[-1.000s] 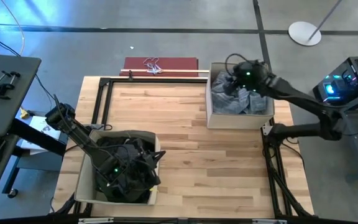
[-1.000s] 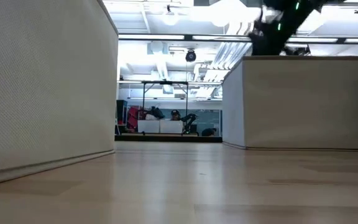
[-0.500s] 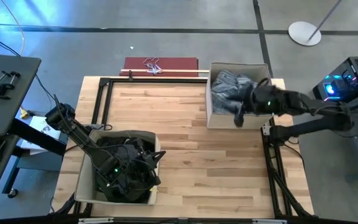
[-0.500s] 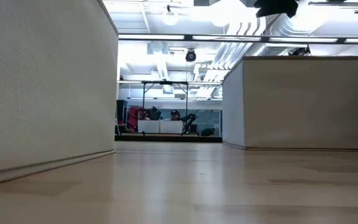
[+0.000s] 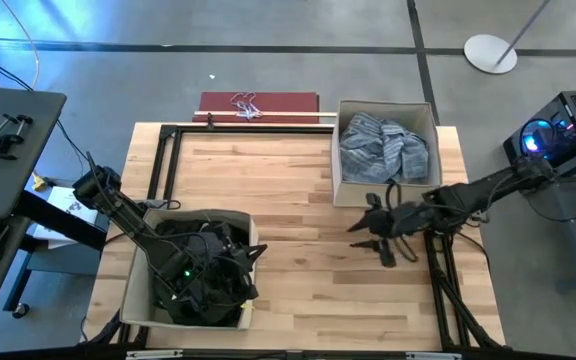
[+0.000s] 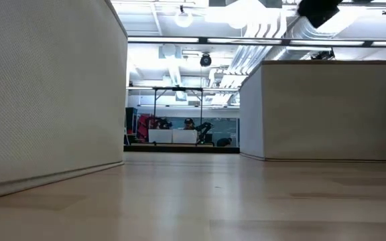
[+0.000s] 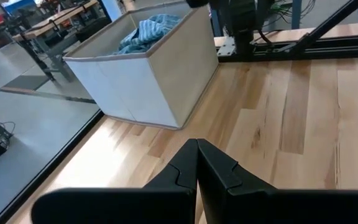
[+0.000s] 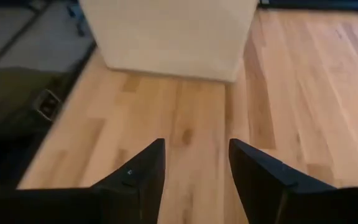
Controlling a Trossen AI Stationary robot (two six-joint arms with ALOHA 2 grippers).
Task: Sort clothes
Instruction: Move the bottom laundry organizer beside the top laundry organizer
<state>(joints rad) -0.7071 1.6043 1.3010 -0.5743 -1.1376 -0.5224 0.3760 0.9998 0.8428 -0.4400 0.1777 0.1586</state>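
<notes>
On the table (image 5: 298, 190), one fabric box (image 5: 336, 180) holding a striped shirt (image 5: 383, 148) sits at the far right corner, another box (image 5: 134, 295) of dark garments (image 5: 203, 265) at the near left corner.

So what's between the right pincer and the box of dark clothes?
Only bare wooden table lies between the right pincer and the box of dark clothes, as the high view shows.

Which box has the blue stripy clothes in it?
The fabric box at the table's far right corner holds the light blue striped shirt. The near-left box is full of dark clothes.
</notes>
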